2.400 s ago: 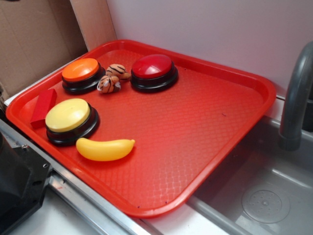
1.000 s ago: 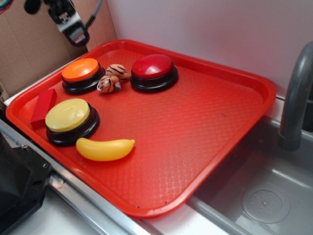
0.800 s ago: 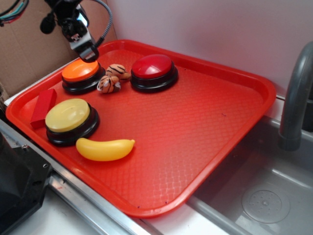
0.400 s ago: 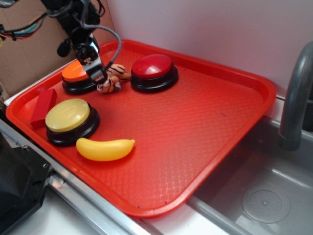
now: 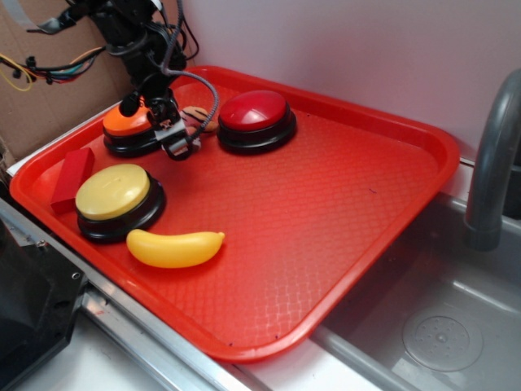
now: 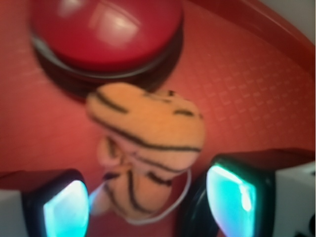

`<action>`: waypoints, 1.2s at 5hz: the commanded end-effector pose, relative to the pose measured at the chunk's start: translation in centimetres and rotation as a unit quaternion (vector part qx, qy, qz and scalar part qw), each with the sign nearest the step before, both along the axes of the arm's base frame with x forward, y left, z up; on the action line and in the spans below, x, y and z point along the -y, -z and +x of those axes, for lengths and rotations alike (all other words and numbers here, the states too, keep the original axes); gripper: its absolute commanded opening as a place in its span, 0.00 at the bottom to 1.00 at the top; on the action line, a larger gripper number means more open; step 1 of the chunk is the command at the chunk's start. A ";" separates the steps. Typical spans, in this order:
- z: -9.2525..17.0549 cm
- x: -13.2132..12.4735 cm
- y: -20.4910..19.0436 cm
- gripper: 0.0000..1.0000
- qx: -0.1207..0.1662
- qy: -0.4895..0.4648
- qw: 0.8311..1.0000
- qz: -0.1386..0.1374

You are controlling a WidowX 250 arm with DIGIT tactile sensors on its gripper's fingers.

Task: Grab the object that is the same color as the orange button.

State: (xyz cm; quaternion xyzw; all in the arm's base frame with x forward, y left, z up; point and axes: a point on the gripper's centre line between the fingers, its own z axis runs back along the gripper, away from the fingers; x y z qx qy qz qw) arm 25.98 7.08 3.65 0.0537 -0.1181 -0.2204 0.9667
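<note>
Wrist view, blurred, shows the gripper [image 6: 148,202] spread open, its two pads either side of the plush tiger's [image 6: 148,148] lower half, with the red button [image 6: 106,34] beyond at 12 o'clock. Exterior view, near to far: yellow banana [image 5: 175,248], yellow button [image 5: 114,195], red block [image 5: 72,177], all on the red tray [image 5: 326,212]. Farther back, the gripper [image 5: 181,145] has come down from over the orange button [image 5: 122,126] and now covers most of the tiger [image 5: 197,116], at the orange button's 3 o'clock.
</note>
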 end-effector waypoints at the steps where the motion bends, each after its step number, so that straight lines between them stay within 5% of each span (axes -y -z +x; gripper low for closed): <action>1: 2.0 0.4 0.7 1.00 -0.002 -0.007 1.000 0.005; 2: 2.1 0.5 1.0 0.26 0.000 -0.013 1.000 0.007; 3: 1.9 0.4 0.6 0.00 0.004 -0.018 1.000 0.002; 6: -2.2 6.1 -9.5 0.00 -0.060 -0.190 0.978 -0.061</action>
